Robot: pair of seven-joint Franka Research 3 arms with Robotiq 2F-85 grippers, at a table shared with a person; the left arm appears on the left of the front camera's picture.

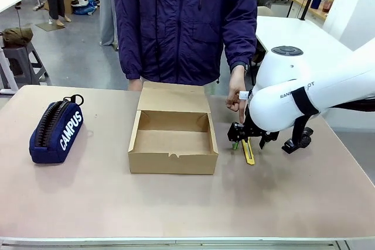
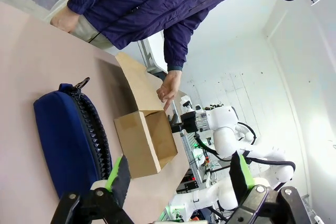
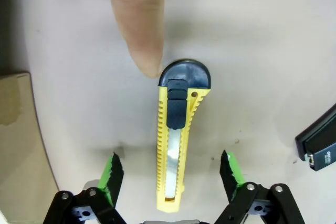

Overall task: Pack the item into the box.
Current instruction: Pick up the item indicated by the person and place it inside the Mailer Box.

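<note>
Right claw (image 3: 170,174) low over the table (image 3: 273,35), fingers spread. Reading across: left pad, gap, knife, gap, right pad. The yellow utility knife (image 3: 176,145) lies flat between the fingers and lengthwise along them, touched by neither. Its rounded black tip points away from the claw, with the black slider just behind the tip. A bare metal strip runs back toward the palm.

Handling, as judged: light, with a stiff plastic shell and no give. The long sides are ribbed, so the green pads (image 3: 112,174) should bite well there. The body is slim and sits low, so the pads must come right down to the table to catch the edges. The best hold looks to be across the two ribbed sides at mid-body, behind the slider, so the slider is not nudged. Blade appears drawn in; cannot be sure.

Around, left to right:
- Navy CAMPUS pencil case (image 1: 57,131), far off to the right claw's left, beyond the box. The left claw (image 2: 178,170) is off to the side of it, spread wide and holding nothing.
- Cardboard box (image 1: 173,144), near the right claw's left finger, open with its flap up on the far side. The wall facing the claw stands between knife and box floor, so the knife likely needs a lift over it.
- Person's finger (image 3: 139,24), ahead of the claw, its tip touching or just beside the knife's black tip. It is the one thing close enough to get in the way.
- Black stapler (image 3: 317,142), off the right finger, apart from the knife.
</note>
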